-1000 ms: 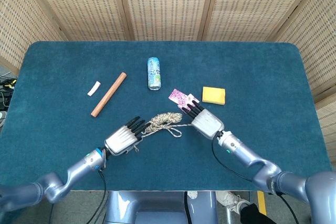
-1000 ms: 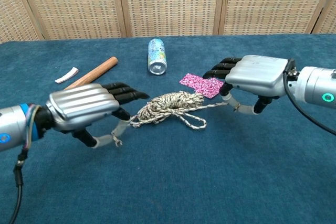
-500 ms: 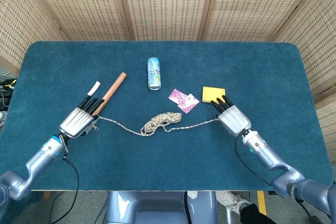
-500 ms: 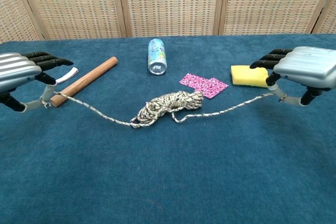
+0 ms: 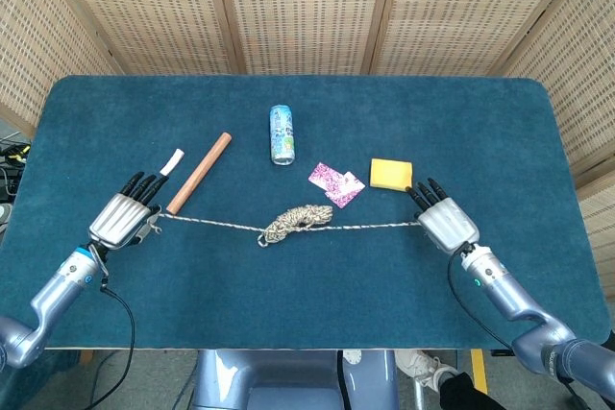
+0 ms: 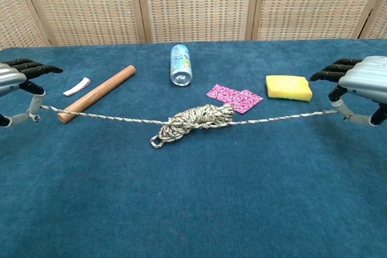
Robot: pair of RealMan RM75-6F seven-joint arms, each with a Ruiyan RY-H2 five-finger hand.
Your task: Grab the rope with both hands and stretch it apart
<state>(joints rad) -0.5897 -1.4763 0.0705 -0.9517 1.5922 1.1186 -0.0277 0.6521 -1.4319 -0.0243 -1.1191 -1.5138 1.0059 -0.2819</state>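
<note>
A speckled beige rope (image 5: 298, 220) (image 6: 193, 121) lies across the blue table with a bunched coil at its middle and two straight strands running out to either side. My left hand (image 5: 123, 219) (image 6: 15, 86) pinches the left end near the table's left side. My right hand (image 5: 445, 222) (image 6: 361, 86) pinches the right end, just in front of the yellow sponge. Both strands are pulled nearly straight and lifted slightly off the cloth near the hands.
A wooden stick (image 5: 199, 173) (image 6: 97, 93) and a small white piece (image 5: 172, 161) lie near the left strand. A can (image 5: 282, 133) (image 6: 181, 64) lies behind the coil. A pink patterned card (image 5: 335, 182) and a yellow sponge (image 5: 391, 174) (image 6: 288, 87) sit right of centre.
Both hands have moved further apart, left hand leftward and right hand rightward. The rope strands have gone from slack curves to nearly straight lines, and the coil has tightened.
</note>
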